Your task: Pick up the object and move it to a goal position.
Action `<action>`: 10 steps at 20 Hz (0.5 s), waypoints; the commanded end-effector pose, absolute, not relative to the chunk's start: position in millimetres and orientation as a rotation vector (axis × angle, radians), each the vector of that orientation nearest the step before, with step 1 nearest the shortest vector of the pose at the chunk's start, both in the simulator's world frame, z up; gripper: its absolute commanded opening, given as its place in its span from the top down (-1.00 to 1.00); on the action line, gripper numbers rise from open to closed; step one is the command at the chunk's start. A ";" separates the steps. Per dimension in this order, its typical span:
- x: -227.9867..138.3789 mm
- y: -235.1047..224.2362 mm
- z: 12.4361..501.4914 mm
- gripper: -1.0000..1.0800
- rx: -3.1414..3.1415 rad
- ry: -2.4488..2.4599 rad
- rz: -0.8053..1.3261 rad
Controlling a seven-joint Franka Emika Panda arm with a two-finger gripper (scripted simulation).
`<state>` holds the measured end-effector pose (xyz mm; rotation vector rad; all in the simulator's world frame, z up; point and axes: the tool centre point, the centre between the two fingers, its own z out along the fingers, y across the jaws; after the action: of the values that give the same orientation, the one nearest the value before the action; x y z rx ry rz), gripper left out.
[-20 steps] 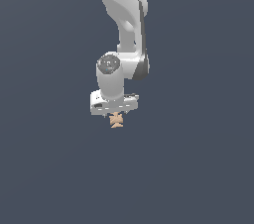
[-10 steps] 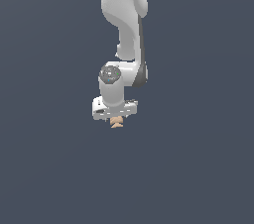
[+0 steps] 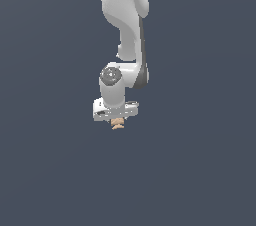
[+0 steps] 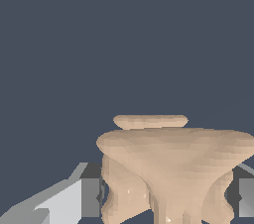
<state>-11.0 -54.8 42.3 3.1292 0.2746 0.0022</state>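
The object point(image 3: 117, 124) is a tiny peach-tan lumpy thing that rests on the ground just under my white gripper point(image 3: 117, 121) in the exterior view. In the wrist view the object point(image 4: 168, 168) looms large between my two fingers point(image 4: 90, 197), which press on it from both sides. The gripper is shut on the object and has not yet lifted it off the ground. The fingertips are mostly hidden behind the hand in the exterior view.
The white arm point(image 3: 125, 30) reaches down from the top of the exterior view. All around is a plain dark blue-grey surface point(image 3: 200, 170) with no other objects or edges in view.
The gripper has moved slightly down. The arm has come down a little.
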 end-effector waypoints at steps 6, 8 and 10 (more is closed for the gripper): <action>-11.0 -52.8 44.8 1.00 3.129 0.275 0.003; -11.6 -49.5 48.8 1.00 3.129 0.275 0.003; -12.4 -44.7 54.8 1.00 3.129 0.275 0.003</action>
<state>-12.3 -48.4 50.3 3.1291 0.2739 0.0017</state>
